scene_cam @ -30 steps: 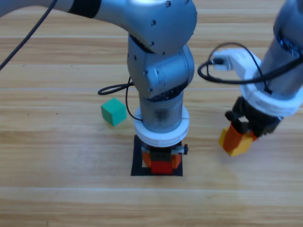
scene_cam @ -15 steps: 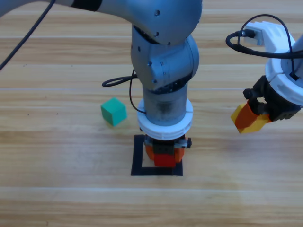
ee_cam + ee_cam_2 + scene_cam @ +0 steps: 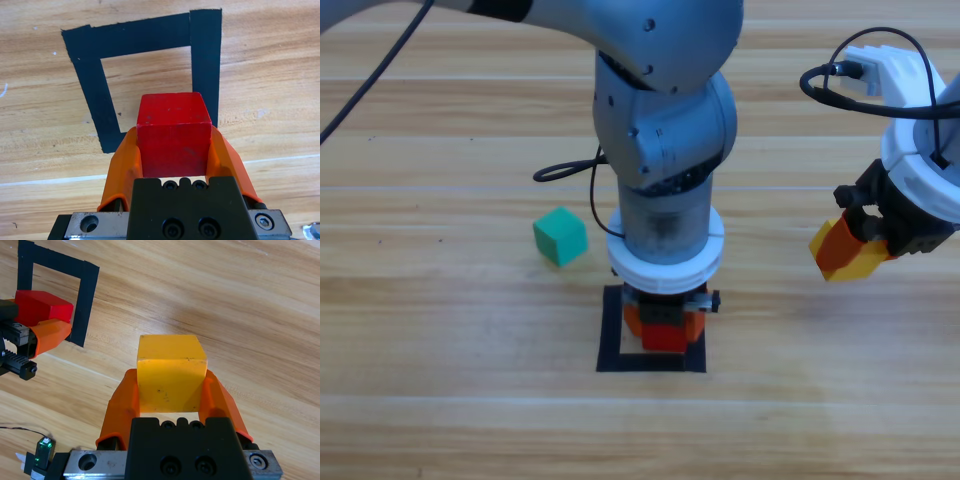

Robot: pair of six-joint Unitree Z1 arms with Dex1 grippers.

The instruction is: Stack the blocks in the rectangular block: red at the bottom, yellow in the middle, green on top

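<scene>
The wooden table (image 3: 440, 420) fills the high view, and the left arm (image 3: 665, 120) comes down its middle, standing nearly upright over the rectangular block (image 3: 610, 335), the black tape outline near the lower centre. The right arm (image 3: 920, 170) hangs at the right edge, well apart from the outline. The left gripper (image 3: 663, 330) sits low over the upper half of the outline with its orange jaws closed on the red cube (image 3: 173, 132); in the left wrist view the cube fills the gap between the two jaws, its sides pressed against them, and its far end juts out past the tips over the outline's bare wood, close to one strip of tape. Whether it touches the table cannot be told. The right gripper (image 3: 850, 255) clamps the yellow cube (image 3: 170, 371) the same way, the cube wedged squarely between the jaws and sticking out beyond them, held clear of the table. The green cube (image 3: 560, 236) rests alone on the wood to the left of the left arm, near the outline's upper left corner but outside it.
</scene>
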